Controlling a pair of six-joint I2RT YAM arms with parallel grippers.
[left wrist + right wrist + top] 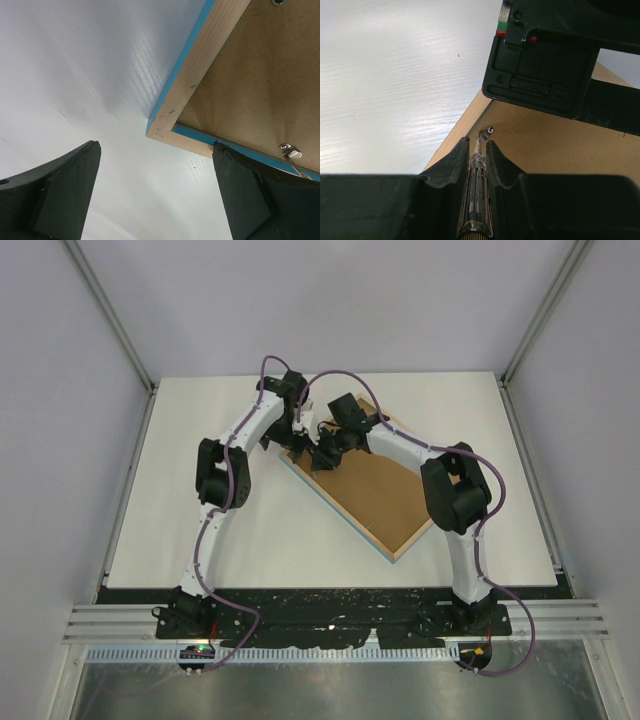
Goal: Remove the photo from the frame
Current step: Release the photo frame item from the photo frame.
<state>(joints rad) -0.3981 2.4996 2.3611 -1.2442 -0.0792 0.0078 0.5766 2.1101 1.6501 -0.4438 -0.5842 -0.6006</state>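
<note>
Overhead view; two wrist close-ups on frame (202, 55)

white table (165, 526) — pale walls (330, 300) (aluminium posts (110, 315)) around

Frame (186, 94) corner, wood back up, just beyond wide-spread left gripper (156, 146)

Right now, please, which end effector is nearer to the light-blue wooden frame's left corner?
Left. The left end effector is open astride the corner of the frame; the right end effector is further in over the brown backing board, shut on a slim tool.
</note>
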